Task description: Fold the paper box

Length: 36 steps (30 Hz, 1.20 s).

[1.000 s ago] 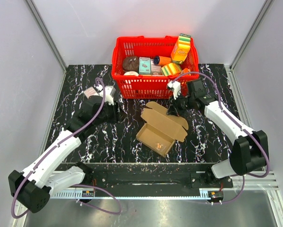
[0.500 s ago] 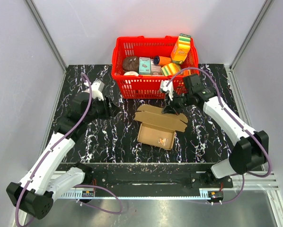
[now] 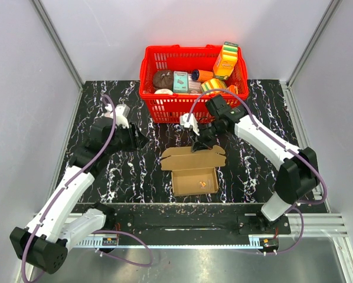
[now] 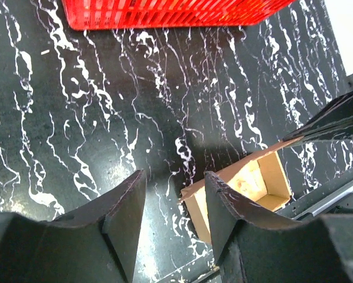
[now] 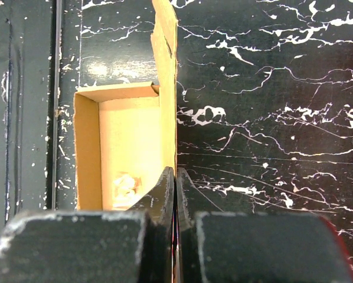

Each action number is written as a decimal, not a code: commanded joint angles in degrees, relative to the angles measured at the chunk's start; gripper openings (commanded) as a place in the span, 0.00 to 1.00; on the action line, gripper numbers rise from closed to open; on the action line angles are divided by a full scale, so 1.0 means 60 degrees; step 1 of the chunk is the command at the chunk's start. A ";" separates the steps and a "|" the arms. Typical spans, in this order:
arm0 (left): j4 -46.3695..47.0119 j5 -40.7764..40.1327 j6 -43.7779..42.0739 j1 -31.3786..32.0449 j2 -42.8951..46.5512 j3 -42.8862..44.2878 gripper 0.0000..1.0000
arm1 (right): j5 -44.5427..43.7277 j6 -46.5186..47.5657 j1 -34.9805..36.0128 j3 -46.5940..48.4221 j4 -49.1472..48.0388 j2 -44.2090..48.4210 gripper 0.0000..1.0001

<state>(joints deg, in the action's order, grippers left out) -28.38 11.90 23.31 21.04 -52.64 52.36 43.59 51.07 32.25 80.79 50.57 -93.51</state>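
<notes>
Right gripper (image 3: 199, 144) (image 5: 175, 171): fingers pressed together, pinching the thin back flap of the paper box (image 3: 191, 171) (image 5: 129, 153). In the wrist view the flap stands edge-on, running straight up from btwn the two fingertips, w/ no gap either side. Grip is on the flap's upper edge, roughly mid-length. The open tray part lies to the left of the fingers in that view, inside walls lit, some small pale bits on its floor.

Left gripper (image 3: 138, 138) (image 4: 173, 174): fingers (image 4: 123, 218) spread about halfway, nothing btwn them, bare tabletop and a box corner seen thru the gap. Can't tell how high it sits off the table (image 3: 123, 177) (image 4: 76, 100). It points toward the box from the left, apart from it; a box corner (image 4: 247, 186) shows beside the right-hand finger in the wrist view.

Box position: centre of the black marbled table, nearer the front edge, tray open upward, long side parallel to the front edge. Back flap w/ its tabs rises on the far side, toward the red basket (image 3: 191, 106) (image 4: 164, 12).

Basket sits at the table's rear, middle, apart from the box, filled w/ colourful packages, incl. a yellow-green carton (image 3: 226, 59) upright at its right rear corner.
</notes>
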 commanded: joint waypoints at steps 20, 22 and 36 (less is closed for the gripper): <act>0.0292 -0.0181 -0.0106 -0.0093 0.0219 -0.0772 0.49 | -0.0952 -0.1362 0.0118 -0.0619 -0.2859 0.1479 0.57; 0.0321 -0.0211 -0.0091 -0.0093 0.0292 -0.0860 0.49 | -0.0937 -0.1626 0.0104 -0.0648 -0.2993 0.1611 0.58; 0.0701 0.0038 0.0070 -0.0093 0.0146 -0.1153 0.49 | -0.2896 -0.5209 -0.0131 -0.1701 -0.5392 0.2606 0.68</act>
<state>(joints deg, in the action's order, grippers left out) -27.92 11.46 22.96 20.82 -52.12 45.50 34.44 34.13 32.12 72.86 28.53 -82.78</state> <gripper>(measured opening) 0.486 0.669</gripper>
